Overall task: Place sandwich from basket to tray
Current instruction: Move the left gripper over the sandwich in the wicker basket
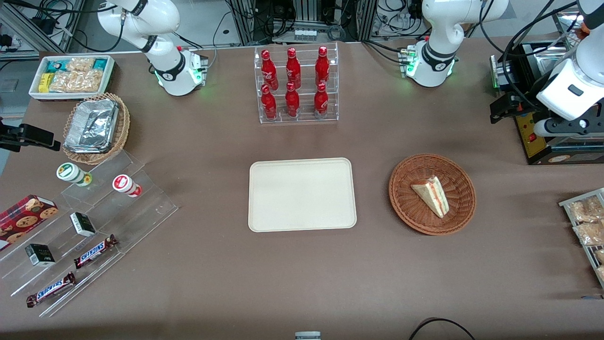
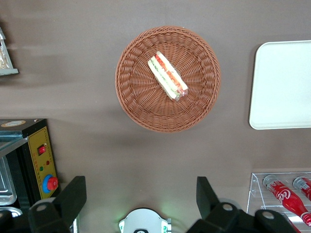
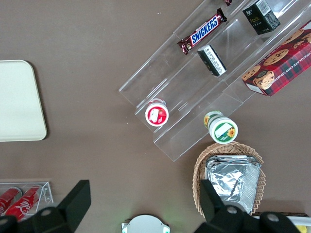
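Note:
The sandwich (image 1: 432,194), a pale wedge with red and green filling at its edge, lies in the round reddish-brown wicker basket (image 1: 406,177) toward the working arm's end of the table. The cream tray (image 1: 302,194) lies flat and bare beside the basket, at the table's middle. My left gripper (image 1: 507,106) hangs high above the table, farther from the front camera than the basket and well apart from it. In the left wrist view the gripper (image 2: 140,194) is open and empty, with the sandwich (image 2: 167,76), the basket (image 2: 136,97) and part of the tray (image 2: 282,87) below it.
A clear rack of red bottles (image 1: 296,85) stands farther from the front camera than the tray. A black and yellow box (image 1: 542,137) sits near the gripper. A wire rack of snack bags (image 1: 587,222) is at the working arm's end. Foil-lined basket (image 1: 96,127) and snack steps lie toward the parked arm's end.

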`<action>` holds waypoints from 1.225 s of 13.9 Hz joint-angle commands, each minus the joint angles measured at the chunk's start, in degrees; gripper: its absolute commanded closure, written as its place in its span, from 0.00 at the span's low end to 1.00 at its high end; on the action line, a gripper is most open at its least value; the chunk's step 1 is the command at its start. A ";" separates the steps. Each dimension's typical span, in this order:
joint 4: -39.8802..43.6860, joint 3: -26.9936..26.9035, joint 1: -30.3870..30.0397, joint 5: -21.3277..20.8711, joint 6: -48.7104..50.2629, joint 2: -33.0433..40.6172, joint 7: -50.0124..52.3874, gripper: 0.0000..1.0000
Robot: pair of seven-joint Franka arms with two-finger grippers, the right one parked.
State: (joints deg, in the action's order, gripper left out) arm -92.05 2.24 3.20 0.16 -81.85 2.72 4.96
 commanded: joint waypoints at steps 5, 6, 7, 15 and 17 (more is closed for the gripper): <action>-1.28 -0.39 0.84 0.54 -2.35 -3.59 -0.48 0.00; -3.82 -0.31 0.93 0.46 -4.26 -4.03 -0.57 0.00; -6.71 -0.22 0.93 0.46 -7.33 -4.04 -0.57 0.00; -25.70 -0.22 3.30 0.46 -30.53 -3.86 1.18 0.00; -29.93 -0.22 4.26 0.46 -36.78 -3.77 7.48 0.00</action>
State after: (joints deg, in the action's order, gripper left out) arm -117.17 2.48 6.08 0.22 -113.75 -3.05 7.65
